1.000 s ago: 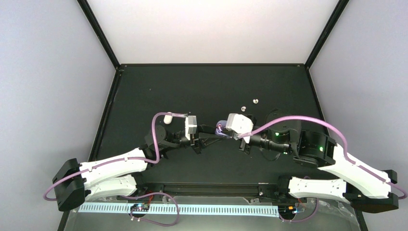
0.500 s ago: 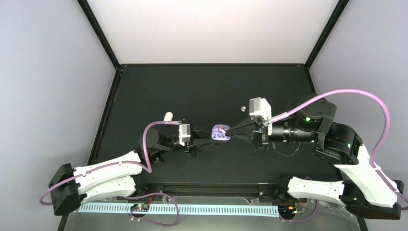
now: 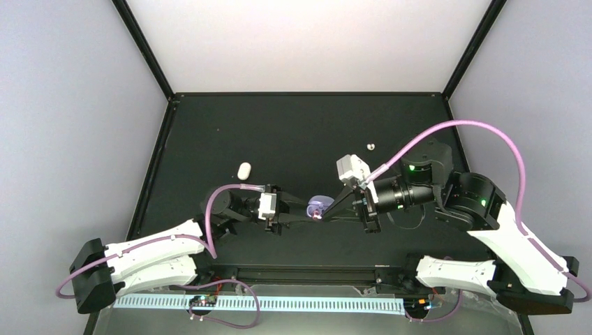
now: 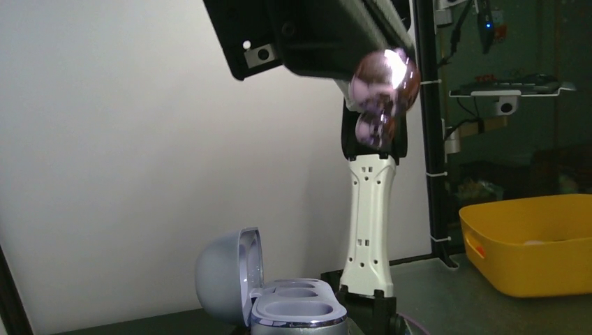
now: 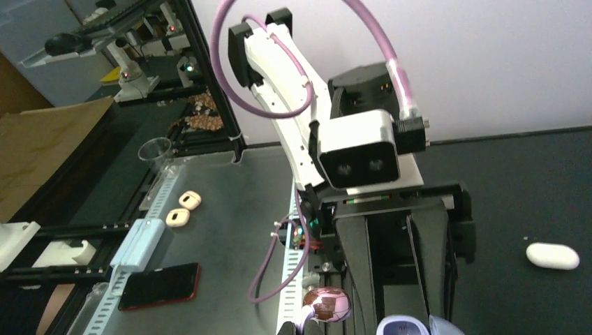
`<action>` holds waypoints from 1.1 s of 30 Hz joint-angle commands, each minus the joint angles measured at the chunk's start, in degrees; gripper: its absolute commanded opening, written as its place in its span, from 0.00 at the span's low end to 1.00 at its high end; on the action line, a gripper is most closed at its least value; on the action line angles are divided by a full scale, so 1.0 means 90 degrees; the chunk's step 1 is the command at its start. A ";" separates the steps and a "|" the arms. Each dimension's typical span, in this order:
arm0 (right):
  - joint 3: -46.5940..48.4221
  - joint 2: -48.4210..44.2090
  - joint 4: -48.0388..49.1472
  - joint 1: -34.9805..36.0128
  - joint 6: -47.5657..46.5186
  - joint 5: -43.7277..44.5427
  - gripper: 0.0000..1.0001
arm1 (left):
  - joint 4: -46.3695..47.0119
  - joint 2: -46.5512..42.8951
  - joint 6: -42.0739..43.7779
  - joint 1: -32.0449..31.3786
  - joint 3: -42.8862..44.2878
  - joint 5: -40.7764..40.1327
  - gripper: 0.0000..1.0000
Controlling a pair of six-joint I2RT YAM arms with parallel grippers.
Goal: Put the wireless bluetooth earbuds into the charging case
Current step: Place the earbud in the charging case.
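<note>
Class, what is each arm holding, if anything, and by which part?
The right fingers pinch a purple earbud at their tips, exact spot blurred; the left fingers grip the open purple case by its base.

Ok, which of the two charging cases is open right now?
The lavender plastic charging case in the left tool, below the glossy purple earbud: lid hinged back, wells exposed. The white oval case lies shut on the black table.

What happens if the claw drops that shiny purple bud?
The bud looks round and glossy, so it would probably bounce and roll away. That shine also suggests it is slippery to pinch. It is tiny beside the case, so it is likely very light.
</note>
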 commanded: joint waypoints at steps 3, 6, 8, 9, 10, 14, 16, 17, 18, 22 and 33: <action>-0.0256 -0.0018 -0.0251 -0.0020 -0.0155 0.0155 0.01 | 0.0069 -0.0136 0.0166 -0.0006 0.0265 0.0347 0.02; -0.0354 -0.0032 -0.0286 -0.0019 -0.0205 0.0328 0.01 | 0.0012 -0.0110 0.0145 -0.0006 0.0333 0.0341 0.02; -0.0401 -0.0020 -0.0292 -0.0020 -0.0223 0.0360 0.01 | -0.0032 -0.0081 0.0095 -0.0006 0.0399 0.0349 0.01; -0.0415 -0.0020 -0.0292 -0.0016 -0.0229 0.0377 0.01 | -0.0034 -0.0068 0.0059 -0.0006 0.0425 0.0361 0.02; -0.0434 -0.0022 -0.0274 -0.0016 -0.0239 0.0392 0.01 | -0.0027 -0.0062 0.0020 -0.0013 0.0443 0.0370 0.02; -0.0473 -0.0031 -0.0206 -0.0011 -0.0284 0.0460 0.01 | 0.0059 -0.0017 -0.0045 -0.0033 0.0471 0.0435 0.01; -0.0489 -0.0034 -0.0135 -0.0017 -0.0287 0.0498 0.01 | 0.0100 -0.0002 -0.0091 -0.0050 0.0471 0.0450 0.01; -0.0501 -0.0043 -0.0107 -0.0017 -0.0292 0.0529 0.01 | 0.0123 0.0003 -0.0112 -0.0057 0.0471 0.0463 0.02; -0.0521 -0.0057 -0.0053 -0.0015 -0.0298 0.0547 0.01 | 0.0149 0.0008 -0.0140 -0.0064 0.0471 0.0473 0.02; -0.0650 -0.0159 0.0319 -0.0020 -0.0243 0.0604 0.01 | 0.0223 0.0032 -0.0238 -0.0092 0.0462 0.0517 0.02; -0.0811 -0.0195 0.0713 -0.0020 -0.0100 0.0423 0.01 | 0.0472 0.0079 -0.0461 -0.0147 0.0441 0.0528 0.02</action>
